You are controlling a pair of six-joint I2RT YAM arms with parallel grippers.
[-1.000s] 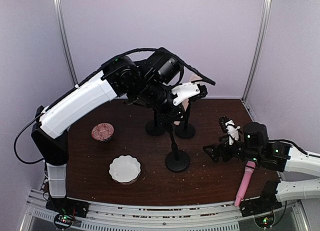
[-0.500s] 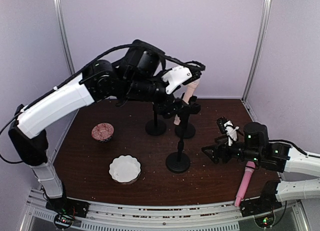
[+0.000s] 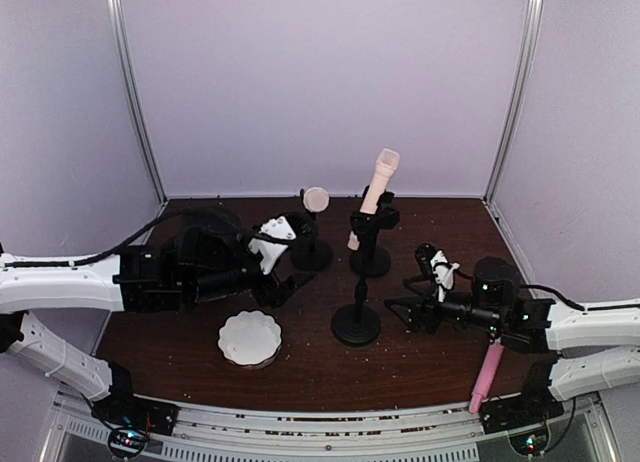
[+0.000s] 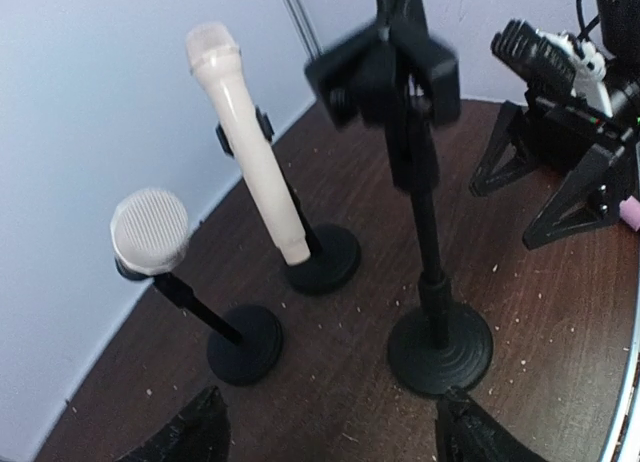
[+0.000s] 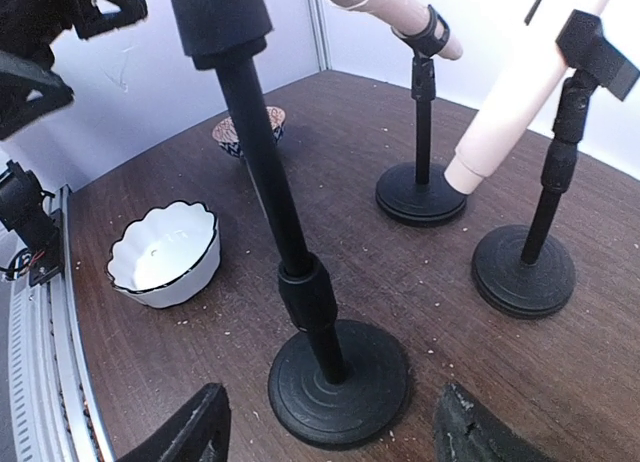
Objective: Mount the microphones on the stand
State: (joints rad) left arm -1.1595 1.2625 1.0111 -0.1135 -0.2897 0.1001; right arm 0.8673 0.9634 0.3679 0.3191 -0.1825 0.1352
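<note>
Overview above — wrist-cams low, stands [image 3: 356, 327] shared

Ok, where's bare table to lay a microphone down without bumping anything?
Free: the near strip of table between the white bowl and the pink microphone; also the back right corner beyond the stand with the cream microphone. Crowded: among the three stands.

cream microphone [image 4: 250, 152] clipped upright, second microphone [image 4: 150, 232] beside; black stand [image 4: 440, 347] nearest
</note>
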